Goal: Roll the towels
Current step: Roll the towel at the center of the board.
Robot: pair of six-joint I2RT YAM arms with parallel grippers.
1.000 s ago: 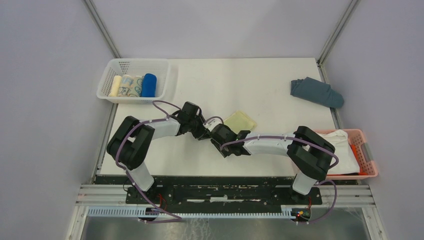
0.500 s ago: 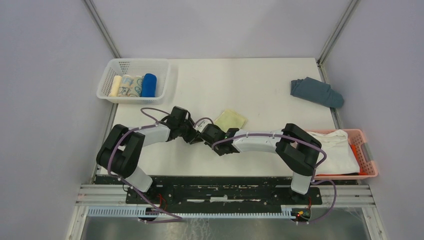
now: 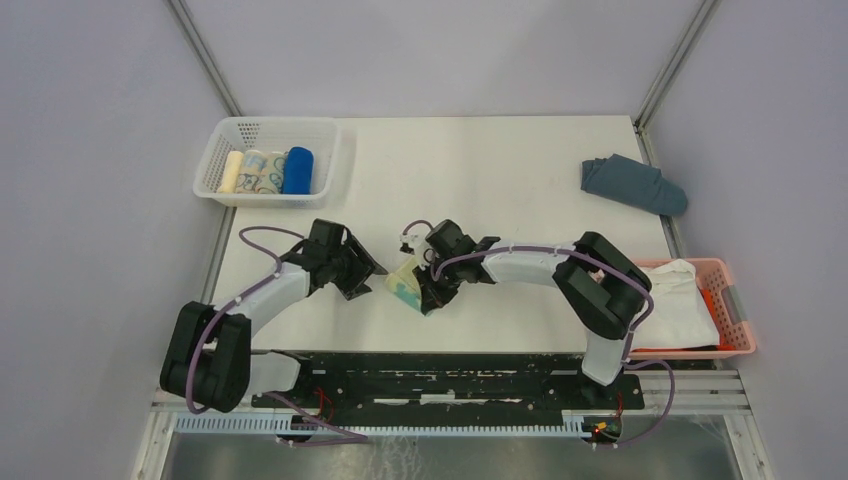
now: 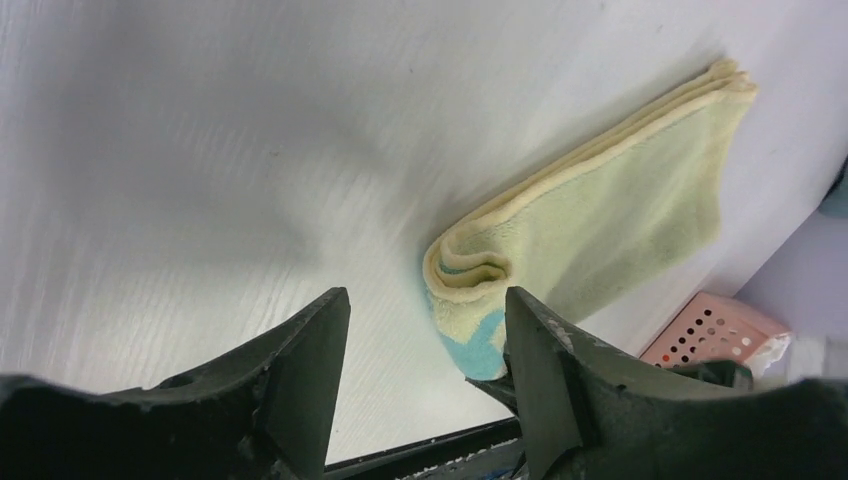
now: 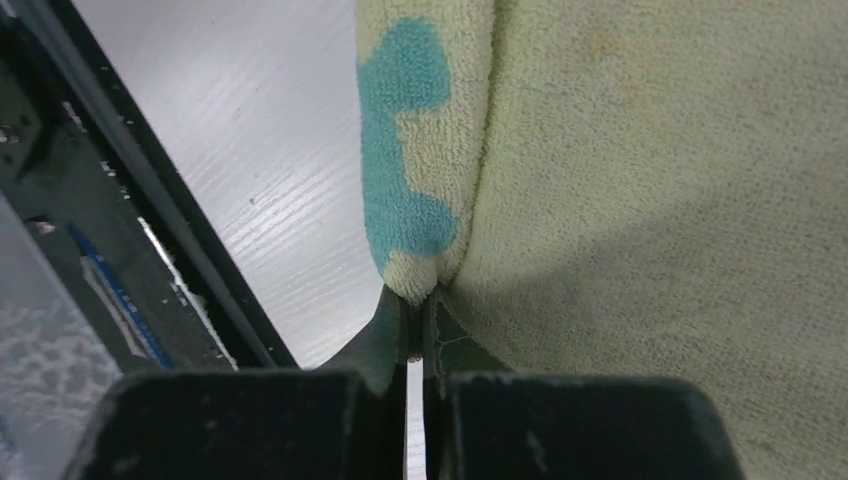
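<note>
- Well, from above: a white table [image 3: 520, 170] stands between pale lilac walls [image 3: 90, 150].
  - There are two baskets, a white basket [image 3: 225, 135] at the far left corner and a pink basket [image 3: 742, 330] at the near right edge.
  - The white one holds a row of rolls. A cream roll [image 3: 231, 172] is leftmost and the blue towel [image 3: 298, 170] rightmost, with patterned ones between that I cannot count.
  - One slate cloth [image 3: 632, 184] lies crumpled at the far right, and one white cloth [image 3: 685, 300] fills the pink basket.
  - My two arms meet near the front middle. The yellow towel [image 3: 401, 281] sits there, folded, between my left pincer [image 3: 370, 272] and right pincer [image 3: 425, 297].
- Left wrist: my left pincer [image 4: 425, 300] stands wide and grips nothing.
  - Its fingers [image 4: 310, 350] flank the folded near end of the yellow towel [image 4: 610, 200]. I cannot tell whether either one touches it.
  - The towel lies on the table [image 4: 200, 150] in stacked layers, with a teal patch at the near end.
  - A corner of the pink basket [image 4: 705, 330] shows beyond it.
- Right wrist: my right pincer [image 5: 412, 305] is pinched tight on a fold of the yellow towel [image 5: 650, 200], just below a teal patch.
  - Cloth fills most of the view, and the table [image 5: 270, 170] shows at the left.
</note>
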